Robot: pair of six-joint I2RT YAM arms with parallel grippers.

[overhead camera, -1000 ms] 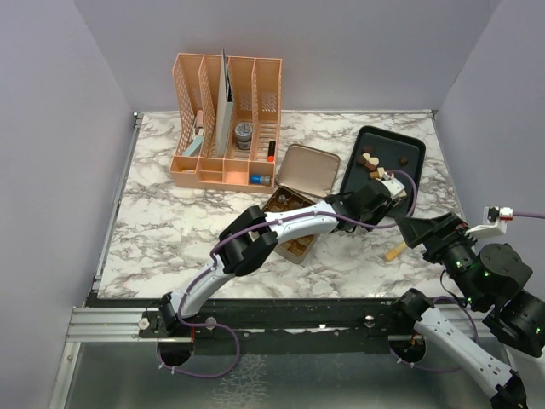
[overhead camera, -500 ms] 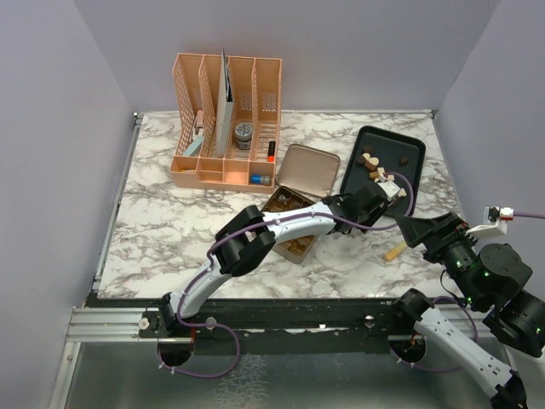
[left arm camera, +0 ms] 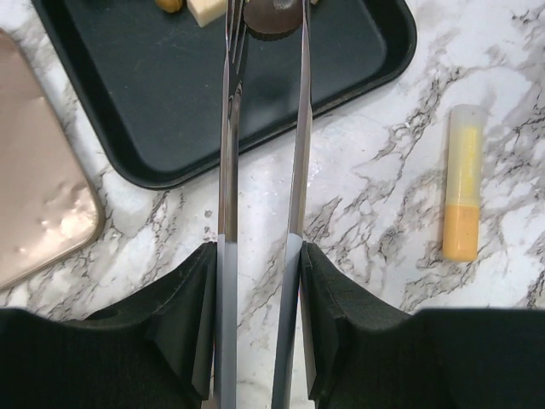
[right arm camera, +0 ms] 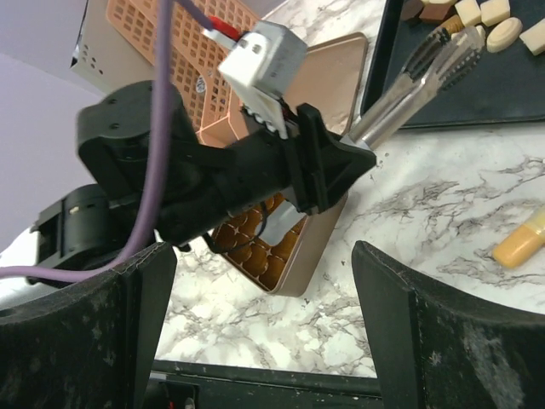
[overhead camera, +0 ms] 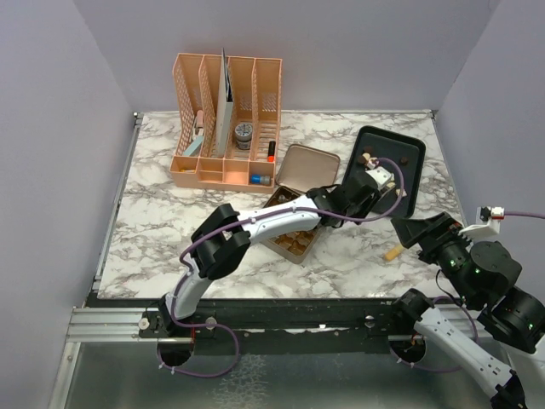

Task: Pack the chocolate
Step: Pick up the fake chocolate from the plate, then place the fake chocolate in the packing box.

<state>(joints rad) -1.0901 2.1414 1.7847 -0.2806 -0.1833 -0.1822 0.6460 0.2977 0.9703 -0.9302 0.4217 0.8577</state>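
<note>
Over at two o'clock, the left gripper squeezes its tongs onto a dark chocolate piece, probably light and slick, by its flanks; the right gripper hangs wide apart.

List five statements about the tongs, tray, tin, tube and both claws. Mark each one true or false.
1. The left claw grips metal tongs. True.
2. The tongs' tips are over the gold tin. False: they are over the black tray, on either side of a dark brown chocolate.
3. The yellow tube lies on the tray. False: it lies on the marble table, beside the tray.
4. The gold tin is open, with chocolate pieces in it. True.
5. The right claw grips a chocolate. False: it is open and empty.
</note>
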